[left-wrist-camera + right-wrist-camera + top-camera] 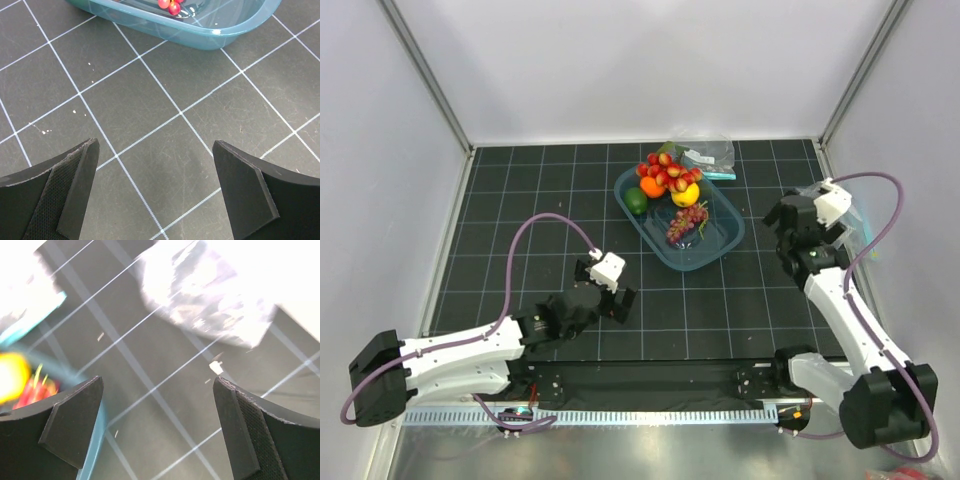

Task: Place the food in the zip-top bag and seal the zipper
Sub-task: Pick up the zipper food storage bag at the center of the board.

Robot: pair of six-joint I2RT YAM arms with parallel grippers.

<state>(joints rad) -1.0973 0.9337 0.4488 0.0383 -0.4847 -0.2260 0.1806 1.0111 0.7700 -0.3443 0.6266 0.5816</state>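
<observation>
Top view: we logged the food (665,178) heaped in a teal tub (722,245) on the tabletop (520,200). The zip-top bag (712,150) lay crumpled just behind the tub, its zipper (721,174) beside the lemon (685,194).

Left wrist: left gripper (154,146) stood spread wide, empty, near the tub's rim.

Right wrist, blurred: right gripper (159,382) likewise parted and empty above the tabletop; crumpled clear plastic (210,295) lay ahead.
</observation>
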